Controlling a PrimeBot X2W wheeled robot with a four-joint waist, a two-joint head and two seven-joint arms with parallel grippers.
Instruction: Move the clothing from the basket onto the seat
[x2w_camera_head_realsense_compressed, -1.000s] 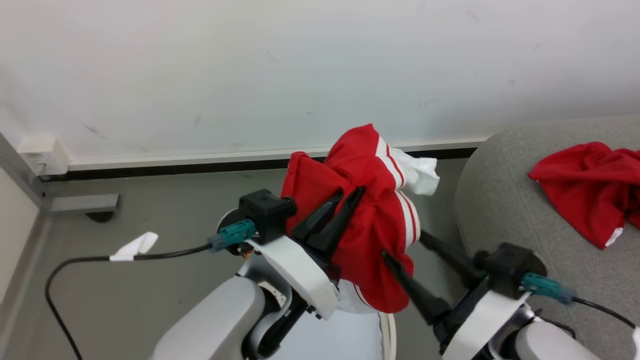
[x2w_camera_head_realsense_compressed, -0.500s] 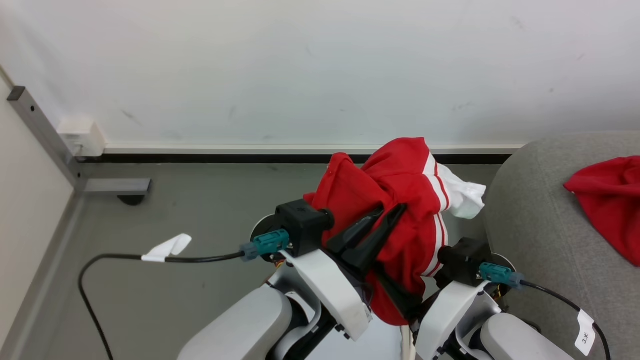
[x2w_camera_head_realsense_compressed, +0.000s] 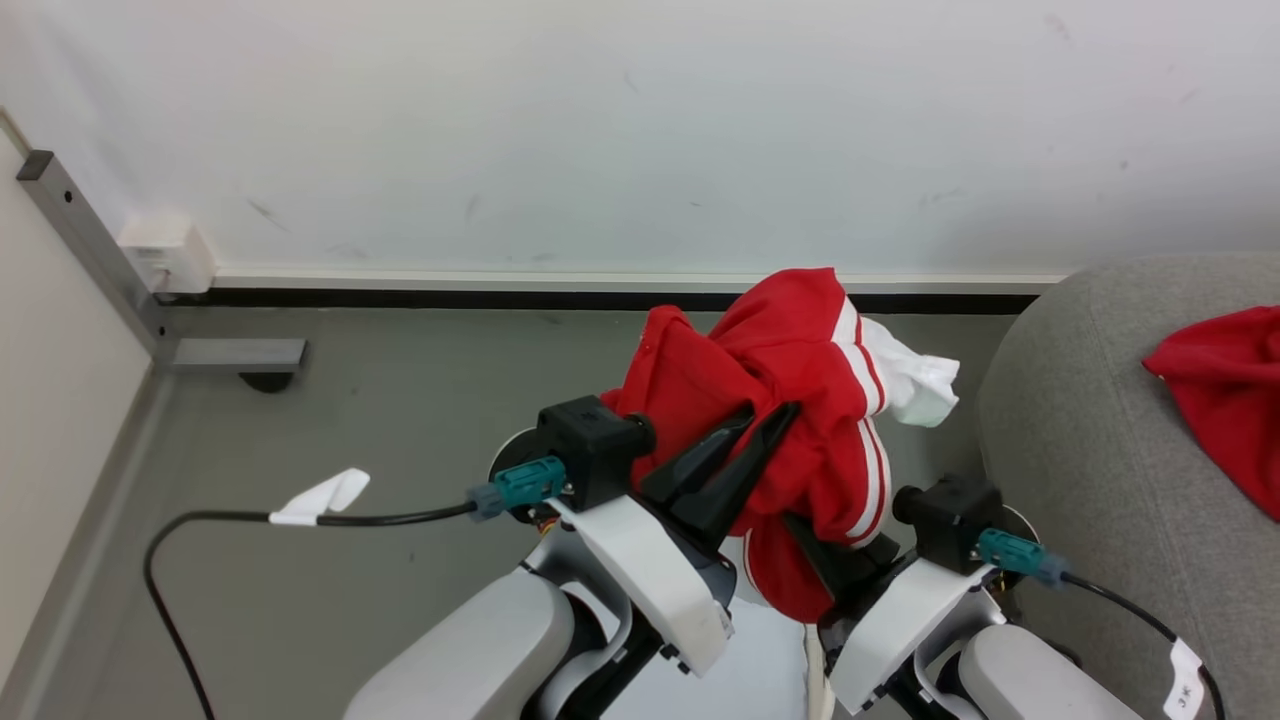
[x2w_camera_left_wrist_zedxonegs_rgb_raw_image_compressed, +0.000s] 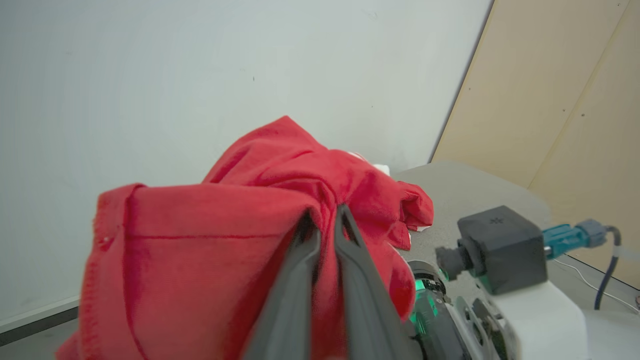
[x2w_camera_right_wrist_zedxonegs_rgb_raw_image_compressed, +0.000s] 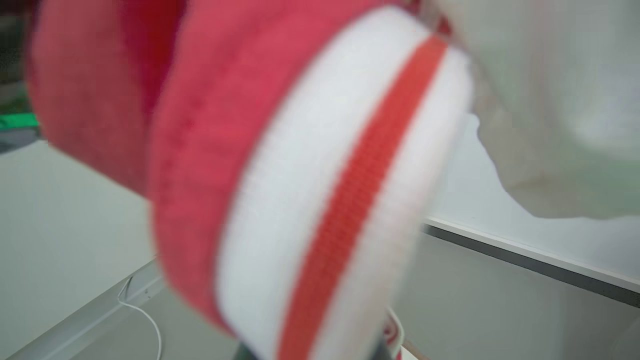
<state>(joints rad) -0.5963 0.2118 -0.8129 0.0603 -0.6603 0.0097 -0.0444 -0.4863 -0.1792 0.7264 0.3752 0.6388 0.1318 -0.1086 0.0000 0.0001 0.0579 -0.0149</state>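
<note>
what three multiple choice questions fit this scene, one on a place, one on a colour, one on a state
1. Where does the second red garment lie?
A) on the floor
B) on the grey seat
C) hanging on the wall

2. What colour are the bands beside the thin red stripe on the held garment?
A) blue
B) white
C) yellow

3. How are the left fingers?
A) spread wide and empty
B) shut with nothing between them
C) shut on the held garment

Answers:
1 B, it rests on the upholstery at the head view's right edge.
2 B, the right wrist view shows white on either side of the stripe.
3 C, the left wrist view shows red cloth pinched between them.
</note>
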